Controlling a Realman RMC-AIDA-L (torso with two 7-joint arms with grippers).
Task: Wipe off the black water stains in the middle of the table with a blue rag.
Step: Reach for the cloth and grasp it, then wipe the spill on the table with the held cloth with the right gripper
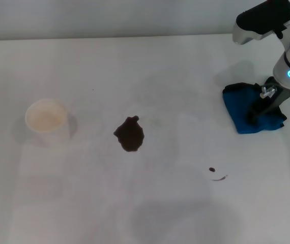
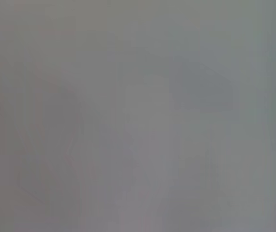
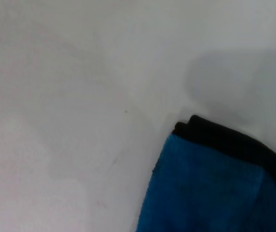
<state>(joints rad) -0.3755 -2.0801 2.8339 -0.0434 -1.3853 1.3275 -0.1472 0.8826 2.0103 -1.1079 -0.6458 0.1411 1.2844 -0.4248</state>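
Small dark streak (image 1: 219,178) and dot lie nearest on the worktop (image 1: 185,66), main stain (image 1: 129,134) at centre, well left of the rag (image 1: 239,109), on which the right pincer (image 1: 254,116) is planted, half open and closing; left arm unseen.

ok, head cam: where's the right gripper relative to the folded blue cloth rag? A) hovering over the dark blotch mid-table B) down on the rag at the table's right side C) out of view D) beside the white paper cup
B: the right gripper is down on the folded blue cloth rag at the right side of the white table, well away from the dark blotch of liquid.
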